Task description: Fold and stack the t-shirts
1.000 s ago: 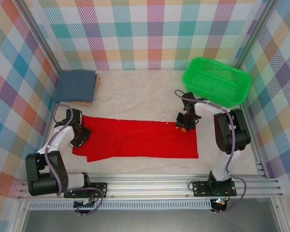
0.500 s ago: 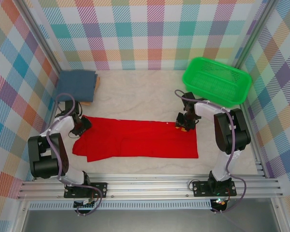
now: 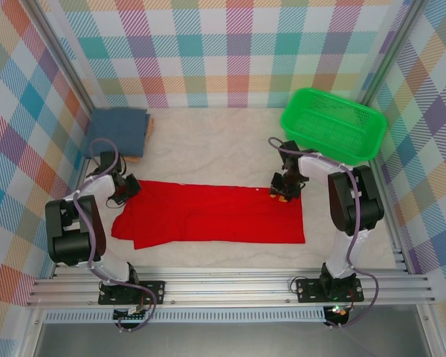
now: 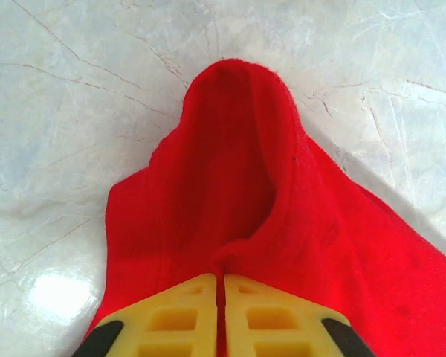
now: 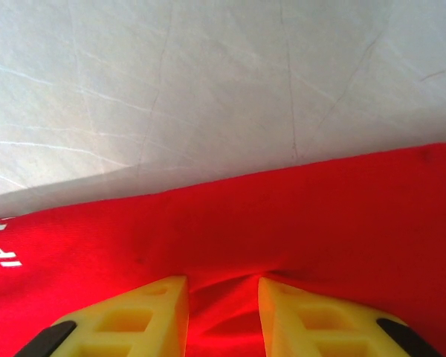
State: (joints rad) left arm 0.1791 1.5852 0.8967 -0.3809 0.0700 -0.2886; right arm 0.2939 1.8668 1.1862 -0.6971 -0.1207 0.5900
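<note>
The red t-shirt lies folded in half lengthwise across the middle of the table. My left gripper is at its far-left corner, shut on a pinch of the red cloth; the yellow fingers almost meet. My right gripper rests on the shirt's far edge near the right end, open, with a puckered fold of red cloth between its fingers. White lettering shows at the left of the right wrist view. The slate-blue t-shirt lies folded at the back left.
A green mesh basket stands at the back right, close behind the right arm. Checked walls enclose the table on three sides. The slate-blue shirt rests on a folded tan shirt. Bare pale tabletop stretches between the shirts and basket.
My left gripper has moved from the shirt's left edge toward the far-left corner and holds the cloth there. The right arm has stayed put.
</note>
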